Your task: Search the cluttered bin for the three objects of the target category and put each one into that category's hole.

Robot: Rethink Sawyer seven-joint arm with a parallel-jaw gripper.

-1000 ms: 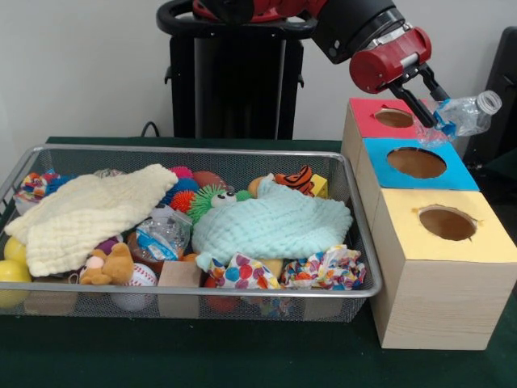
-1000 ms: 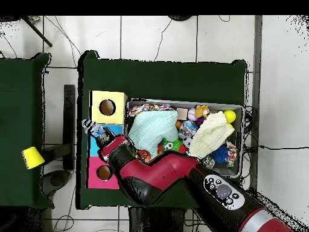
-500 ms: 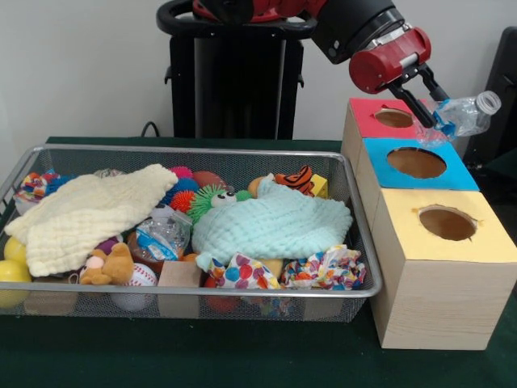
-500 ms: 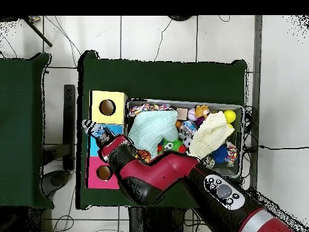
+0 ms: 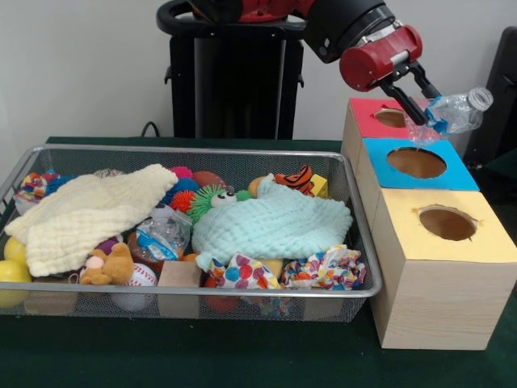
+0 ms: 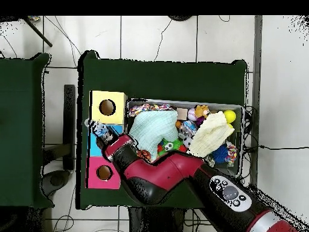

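A crushed clear plastic bottle (image 5: 462, 109) hangs in the air, with my gripper (image 5: 430, 110) shut on its lower end. It sits above the blue box (image 5: 380, 158), close to the yellow box. The yellow box (image 5: 404, 242) is nearest the camera, and each box has a round hole on top. In the overhead view the gripper (image 6: 103, 134) and bottle (image 6: 95, 125) lie over the blue box (image 6: 94, 147), between the yellow box (image 6: 96, 99) and the red box (image 6: 93, 175). My arm covers most of the blue box there.
The wire mesh bin (image 5: 194, 150) holds a cream cloth (image 5: 89, 212), a mint cloth (image 5: 271, 226), a baseball (image 5: 139, 279), a yellow ball (image 5: 12, 271), a plush bear (image 5: 109, 265), wooden blocks and patterned fabric. The robot's black pedestal (image 5: 234, 77) stands behind it.
The gripper, still holding the bottle, shifted slightly left and up in the front view. In the overhead view it barely moved and stays over the blue box, with the red box's hole still in view.
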